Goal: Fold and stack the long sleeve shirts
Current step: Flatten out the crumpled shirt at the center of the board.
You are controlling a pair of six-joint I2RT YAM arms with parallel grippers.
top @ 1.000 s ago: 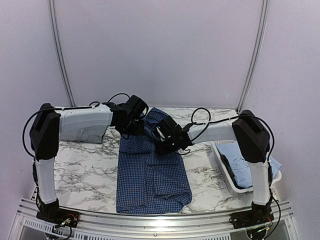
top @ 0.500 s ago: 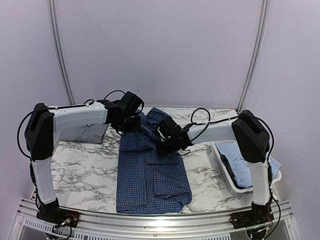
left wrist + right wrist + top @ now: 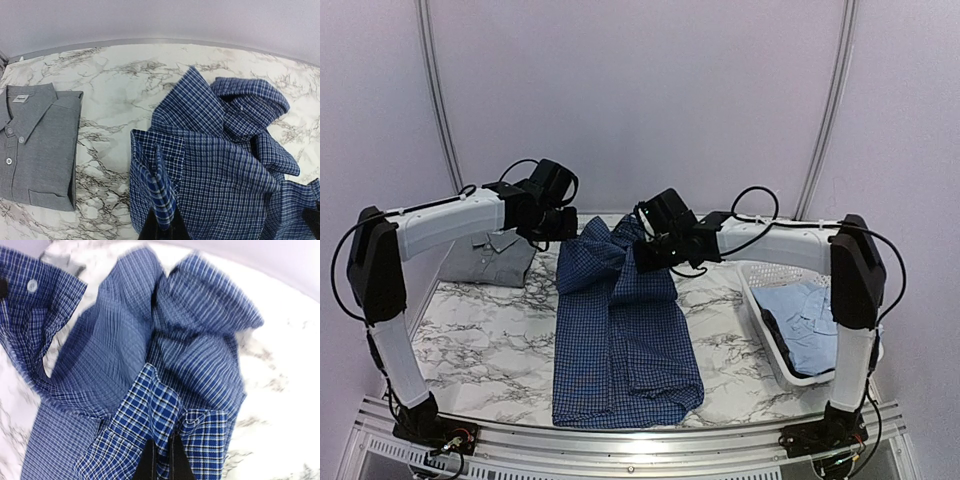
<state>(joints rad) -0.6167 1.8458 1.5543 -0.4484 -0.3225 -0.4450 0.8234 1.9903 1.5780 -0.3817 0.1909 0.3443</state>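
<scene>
On the far side of the table, the sleeves of the dark blue checked shirt now hang lifted, hem flat near the front edge; right gripper has just clenched on one; left gripper grasps the other; fold judged beginning.

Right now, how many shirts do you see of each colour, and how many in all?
dark blue checked shirt: 1
grey shirt: 1
light blue shirt: 1
Total: 3
A dark piece beside the light blue shirt is too hidden to count.
</scene>
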